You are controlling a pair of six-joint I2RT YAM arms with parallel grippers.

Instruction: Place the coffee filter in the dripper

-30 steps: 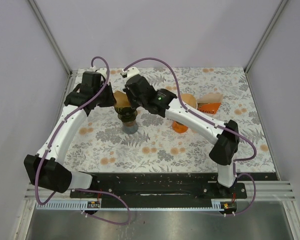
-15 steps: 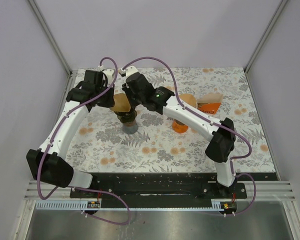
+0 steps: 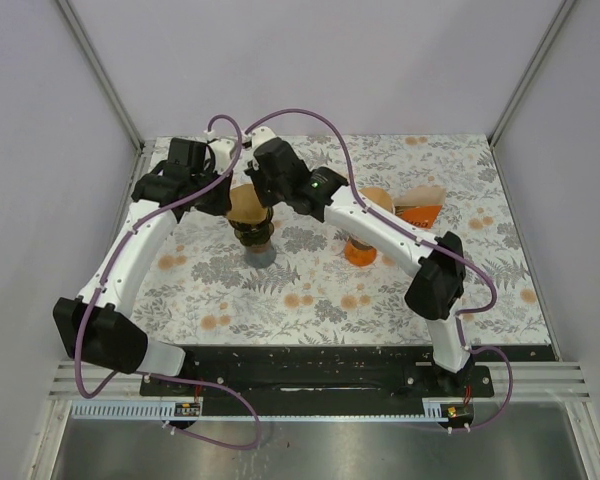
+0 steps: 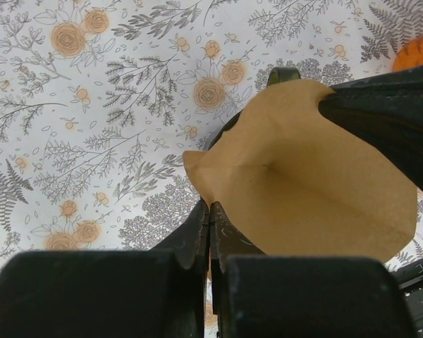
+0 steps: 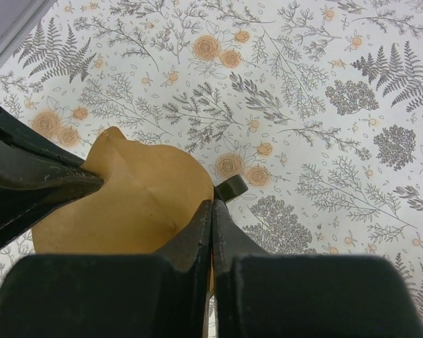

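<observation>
A brown paper coffee filter [image 3: 245, 204] is opened out over the dark dripper [image 3: 254, 237], which stands on a grey base. My left gripper [image 3: 226, 196] is shut on the filter's left rim, seen close up in the left wrist view [image 4: 210, 205]. My right gripper [image 3: 265, 197] is shut on the opposite rim, seen in the right wrist view [image 5: 211, 204]. The filter [image 4: 317, 183] spreads between the two grippers; it also shows in the right wrist view [image 5: 137, 204]. The dripper's handle [image 5: 230, 187] pokes out from under the paper.
An orange cup [image 3: 360, 250] stands right of the dripper, partly under the right arm. An orange and tan packet [image 3: 420, 208] and a tan round lid-like piece [image 3: 378, 200] lie at the back right. The floral tablecloth [image 3: 310, 300] covers the table.
The right wrist has shifted slightly toward the back, holding the filter spread over the dripper. The right arm's elbow has moved left.
</observation>
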